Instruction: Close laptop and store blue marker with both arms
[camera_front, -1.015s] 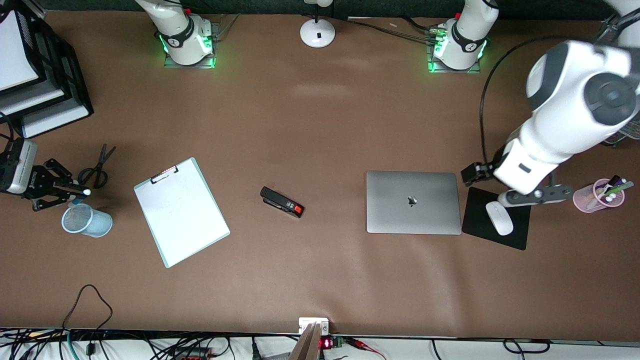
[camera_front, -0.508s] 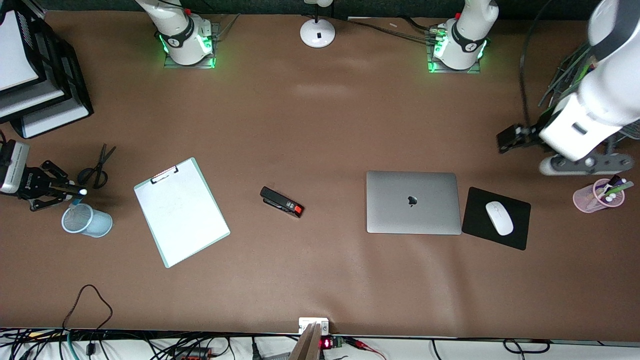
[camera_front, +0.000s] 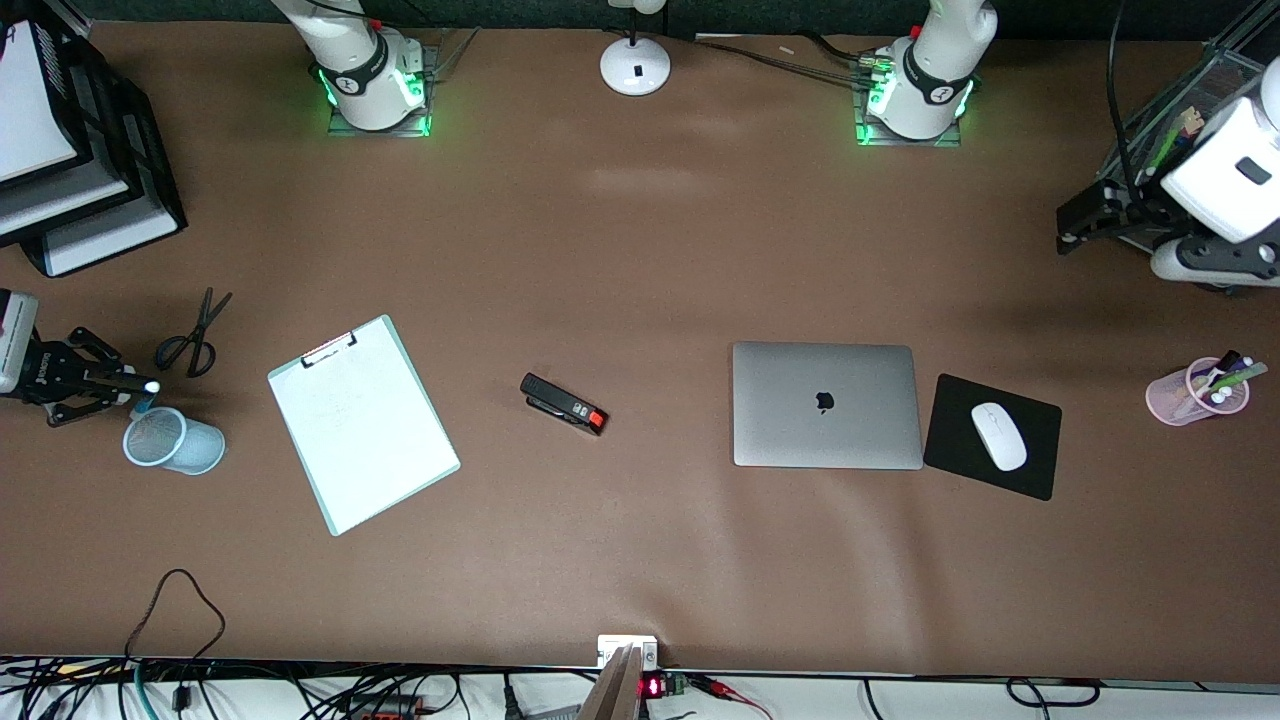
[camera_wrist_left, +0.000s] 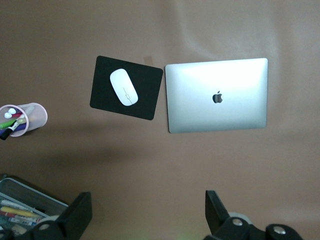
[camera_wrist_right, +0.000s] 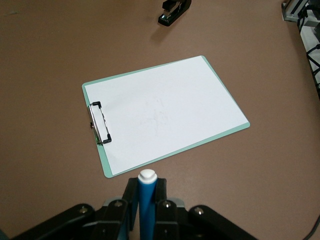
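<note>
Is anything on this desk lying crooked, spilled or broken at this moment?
Nothing is spilled or broken. The clipboard, the stapler, the scissors and the mousepad lie at an angle to the table edge. The laptop is closed flat. The right gripper holds the blue marker by the mesh cup; the left gripper is open near the wire tray.

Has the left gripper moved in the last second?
Yes. The left gripper, open, has pulled away from the mousepad toward the wire tray at its end of the table.
</note>
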